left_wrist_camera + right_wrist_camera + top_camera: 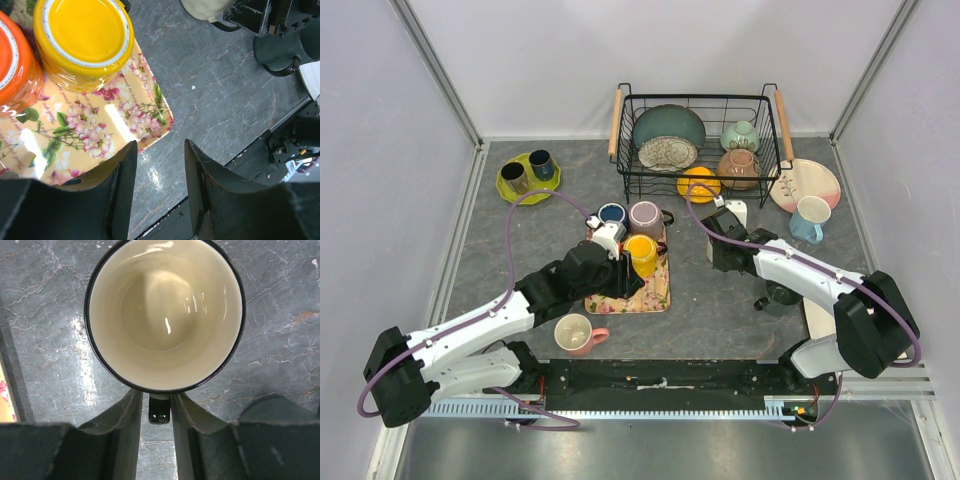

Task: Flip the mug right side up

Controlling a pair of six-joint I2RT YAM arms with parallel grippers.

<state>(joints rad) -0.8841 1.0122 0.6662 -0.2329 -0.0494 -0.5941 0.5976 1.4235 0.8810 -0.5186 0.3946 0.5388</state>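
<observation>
A mug (165, 315) with a cream inside and a black rim stands mouth up on the grey table, seen from above in the right wrist view. Its black handle (160, 412) sits between the fingers of my right gripper (159, 397), which are closing on it. From the top camera the same mug (736, 214) is in front of the wire rack, with the right gripper (725, 232) just in front of it. My left gripper (160, 150) hangs open and empty over the corner of the floral tray (125, 120), near a yellow mug (82, 40) standing base up.
An orange mug (12, 65) is also on the tray. A navy mug (611, 213) and a mauve mug (646, 215) stand behind it, a pink mug (575, 333) in front. A wire rack (698, 140) of dishes sits at the back, a dark mug (780, 293) to the right.
</observation>
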